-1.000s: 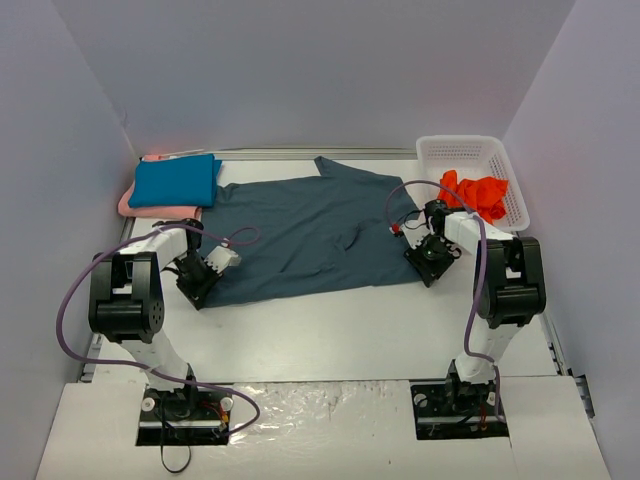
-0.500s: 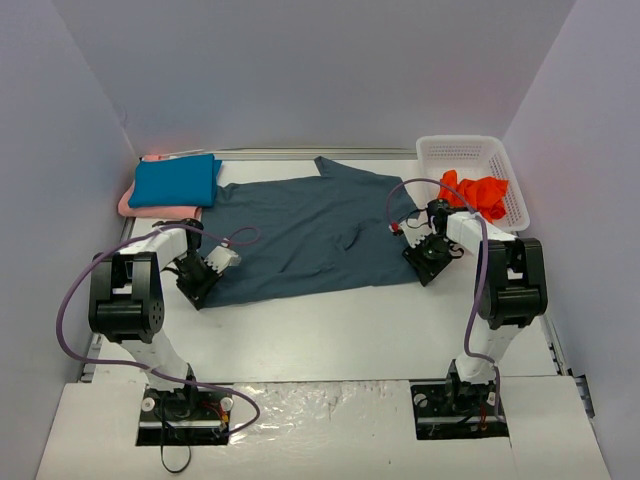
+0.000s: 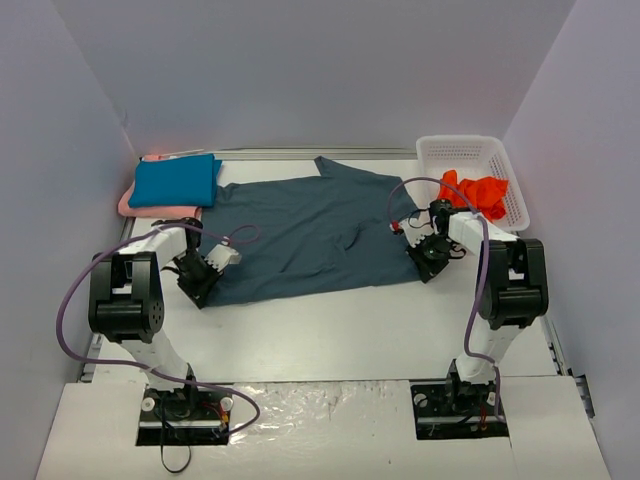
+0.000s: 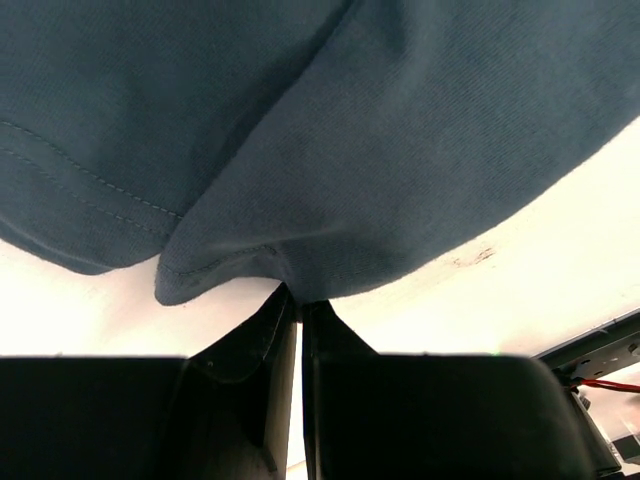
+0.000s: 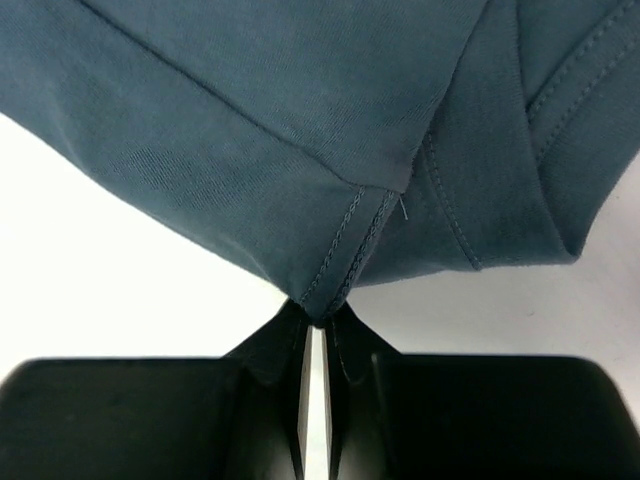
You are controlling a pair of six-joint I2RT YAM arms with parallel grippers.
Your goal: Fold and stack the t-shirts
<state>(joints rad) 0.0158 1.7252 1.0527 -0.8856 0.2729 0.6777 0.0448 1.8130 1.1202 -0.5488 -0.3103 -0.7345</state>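
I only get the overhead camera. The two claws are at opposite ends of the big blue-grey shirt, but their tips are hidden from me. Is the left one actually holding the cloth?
Observer: Yes. In the left wrist view the left gripper is shut, pinching the edge of the blue-grey shirt.
Operator: And the right one?
Observer: Its wrist view shows the right gripper shut on a stitched hem of the same shirt.
Operator: Is the cloth flat there?
Observer: No. Just beside that pinch the cloth is doubled over, with a second stitched edge showing.
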